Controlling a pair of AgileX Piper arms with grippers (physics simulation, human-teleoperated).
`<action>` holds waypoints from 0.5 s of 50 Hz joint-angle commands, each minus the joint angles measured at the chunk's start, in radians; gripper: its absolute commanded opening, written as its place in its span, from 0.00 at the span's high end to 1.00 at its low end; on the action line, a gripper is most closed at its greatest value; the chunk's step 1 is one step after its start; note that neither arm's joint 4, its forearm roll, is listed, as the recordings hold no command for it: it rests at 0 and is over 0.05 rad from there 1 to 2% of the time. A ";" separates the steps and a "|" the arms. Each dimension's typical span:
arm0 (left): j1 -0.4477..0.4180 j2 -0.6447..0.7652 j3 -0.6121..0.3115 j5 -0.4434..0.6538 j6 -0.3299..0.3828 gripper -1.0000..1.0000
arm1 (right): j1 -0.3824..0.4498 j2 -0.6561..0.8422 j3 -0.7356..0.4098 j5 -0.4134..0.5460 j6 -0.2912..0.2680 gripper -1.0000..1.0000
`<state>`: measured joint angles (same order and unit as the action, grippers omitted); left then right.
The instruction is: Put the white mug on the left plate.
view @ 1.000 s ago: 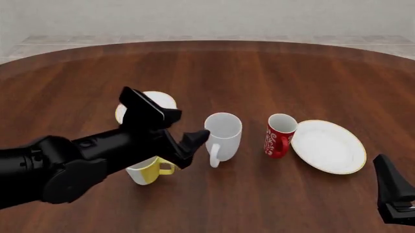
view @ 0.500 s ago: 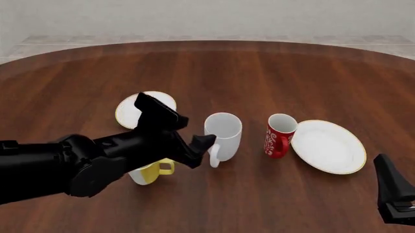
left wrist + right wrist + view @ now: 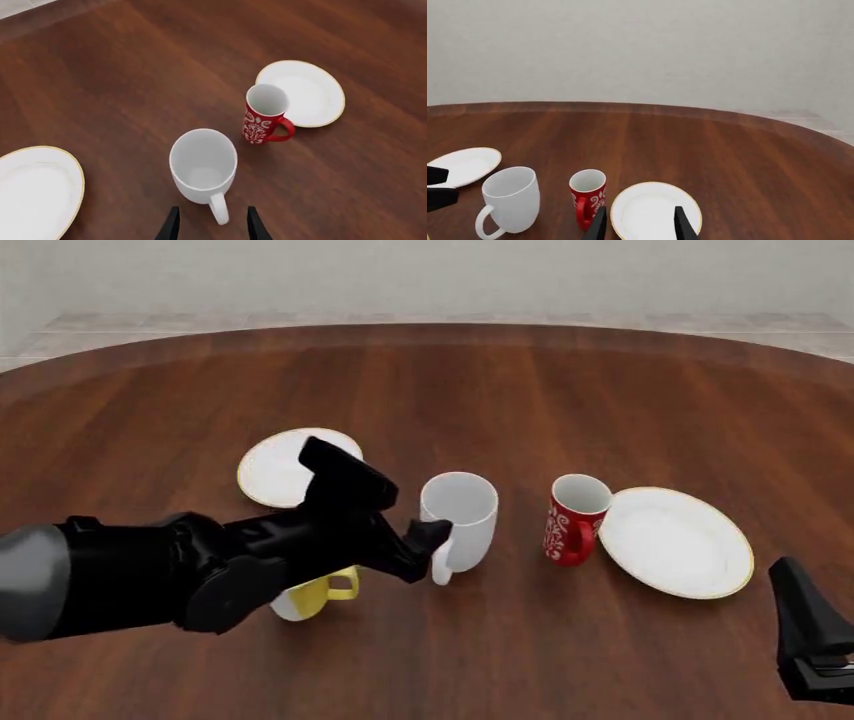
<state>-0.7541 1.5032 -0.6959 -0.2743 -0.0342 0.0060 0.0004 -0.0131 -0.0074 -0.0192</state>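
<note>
While the white mug (image 3: 459, 510) stands upright on the table (image 3: 534, 390), the left gripper (image 3: 212, 225) has its open fingers on either side of the mug's handle (image 3: 219, 209).

In the left wrist view the two dark fingertips (image 3: 172, 226) straddle the white loop handle without clearly touching it — the jaws are spread, not clamped. From the front, the mug sits at about 3 o'clock from the gripper's tip, just beside it. The left plate (image 3: 283, 466) lies at about 10 o'clock from the mug, near it and partly hidden by the arm. A yellow-and-white mug (image 3: 310, 593) stands under the arm, and a red patterned mug (image 3: 574, 518) and a larger plate (image 3: 675, 541) lie at 3 o'clock from the white mug. The right gripper (image 3: 639, 227) — fingers apart, holding nothing — hangs at the table's near right edge, well apart from the mug.
</note>
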 commanded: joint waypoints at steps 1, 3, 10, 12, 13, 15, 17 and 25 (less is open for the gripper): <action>0.009 0.053 -0.022 -0.011 -0.008 0.00 | 0.000 0.000 0.000 0.001 0.002 0.00; 0.013 0.068 -0.026 -0.013 -0.014 0.00 | 0.001 0.000 -0.003 0.005 0.002 0.00; 0.018 0.117 -0.043 -0.017 -0.031 0.00 | 0.001 0.000 -0.005 0.007 0.003 0.00; 0.017 0.121 -0.044 -0.018 -0.033 0.00 | 0.001 0.000 -0.005 0.007 0.003 0.00; 0.017 0.126 -0.045 -0.020 -0.034 0.00 | 0.001 0.000 -0.002 0.003 0.003 0.00; 0.012 0.140 -0.046 -0.025 -0.040 0.00 | 0.001 0.000 0.000 0.002 0.005 0.00; 0.012 0.148 -0.048 -0.027 -0.047 0.00 | 0.001 0.000 -0.001 0.002 0.005 0.00; 0.009 0.166 -0.055 -0.028 -0.056 0.00 | 0.001 0.000 0.003 -0.002 0.007 0.00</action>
<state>-0.7431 1.6349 -0.7401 -0.2969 -0.0759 0.0072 0.0006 -0.0130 -0.0061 -0.0147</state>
